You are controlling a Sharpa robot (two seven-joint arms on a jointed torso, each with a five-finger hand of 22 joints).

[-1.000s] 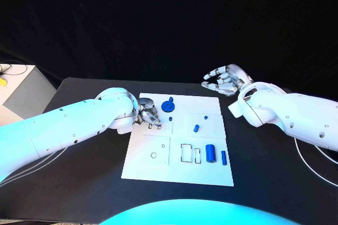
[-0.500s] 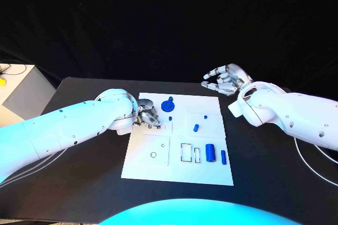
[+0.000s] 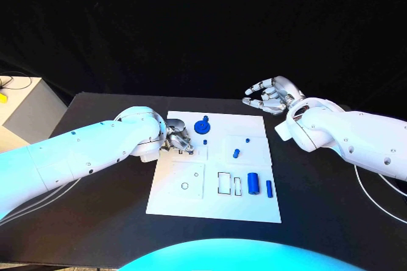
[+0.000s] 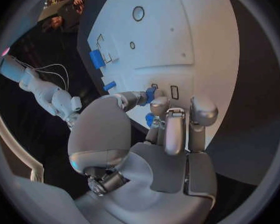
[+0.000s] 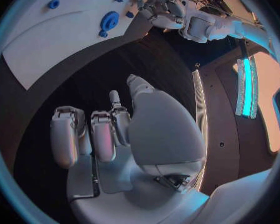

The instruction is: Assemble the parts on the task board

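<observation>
Over the task board point(image 3: 212, 194) my left hand point(image 3: 179, 138) pinches a small blue part point(image 4: 150, 94); my right hand point(image 3: 272, 96) hovers off the bench point(image 3: 102, 224), fingers curled, holding nothing

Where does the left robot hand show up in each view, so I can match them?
Head view: the left robot hand is over the board's far left part, beside the gear.
Left wrist view: it takes up the middle, fingertips at the board.
Right wrist view: it is at the board's edge, just past the gear.
Shared landmark: the board.
</observation>
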